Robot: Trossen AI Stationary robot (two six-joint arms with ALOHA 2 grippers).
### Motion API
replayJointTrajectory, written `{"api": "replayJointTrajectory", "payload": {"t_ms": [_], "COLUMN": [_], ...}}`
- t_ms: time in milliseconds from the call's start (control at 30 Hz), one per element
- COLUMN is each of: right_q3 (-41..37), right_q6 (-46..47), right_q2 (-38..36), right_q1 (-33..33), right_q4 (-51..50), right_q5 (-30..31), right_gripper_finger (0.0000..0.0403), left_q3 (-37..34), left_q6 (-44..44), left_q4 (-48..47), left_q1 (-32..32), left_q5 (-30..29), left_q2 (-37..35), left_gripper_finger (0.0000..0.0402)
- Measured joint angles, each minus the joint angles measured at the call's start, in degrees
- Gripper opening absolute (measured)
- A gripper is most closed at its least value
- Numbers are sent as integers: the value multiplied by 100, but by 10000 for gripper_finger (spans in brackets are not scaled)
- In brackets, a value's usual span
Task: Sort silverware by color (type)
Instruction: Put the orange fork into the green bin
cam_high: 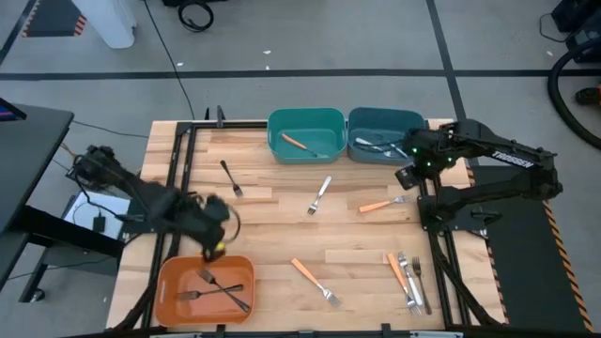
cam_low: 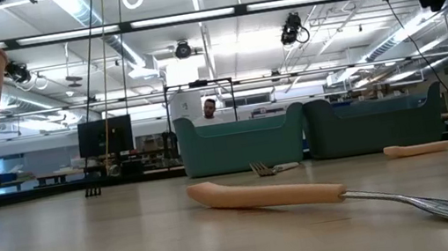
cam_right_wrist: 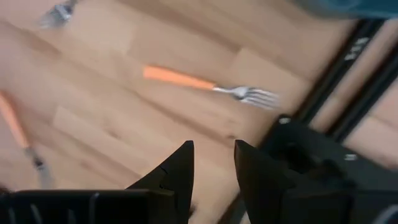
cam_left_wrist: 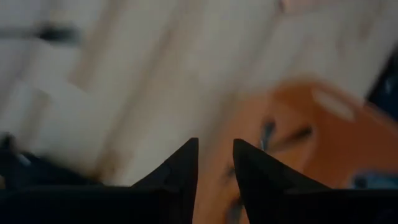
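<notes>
Forks [cam_high: 318, 195] scattered mid-table: black one [cam_high: 231, 176] far left, silver one centre, orange-handled one [cam_high: 383, 204] right, another orange [cam_high: 314, 281] near centre, mixed cluster [cam_high: 408, 278] near right. Two black forks [cam_high: 218, 287] in orange bin [cam_high: 169, 278], one orange fork [cam_high: 295, 142] in teal bin [cam_high: 278, 127], silver ones [cam_high: 383, 146] in blue bin [cam_high: 359, 122]. Left gripper [cam_high: 218, 246] spread, empty, just past orange bin's far edge. Right gripper [cam_right_wrist: 212, 163] spread, empty, above the right-side orange-handled fork [cam_right_wrist: 210, 86].

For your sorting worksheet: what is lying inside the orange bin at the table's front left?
The orange bin holds two dark forks, crossed over each other. Whether anything lies beneath them cannot be seen.
</notes>
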Motion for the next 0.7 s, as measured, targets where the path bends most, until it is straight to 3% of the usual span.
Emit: {"api": "replayJointTrajectory", "payload": {"t_ms": [233,467,700], "right_q3": [-207,-704,-1315], "right_q6": [818,1657,2404], "right_q2": [-58,-61,4], "right_q1": [840,1585,2259], "right_q4": [231,379,1288], "right_q5": [-393,-508,-1220], "right_gripper_finger": [123,123,123], "left_q3": [0,0,0], "left_q6": [857,2194,3230], "left_q4": [158,879,1217], "left_q1": [1550,2943,3870], "left_q5": [-1127,-1227,-1227], "left_q2": [-310,-310,-310], "left_gripper_finger": [110,110,110]}}
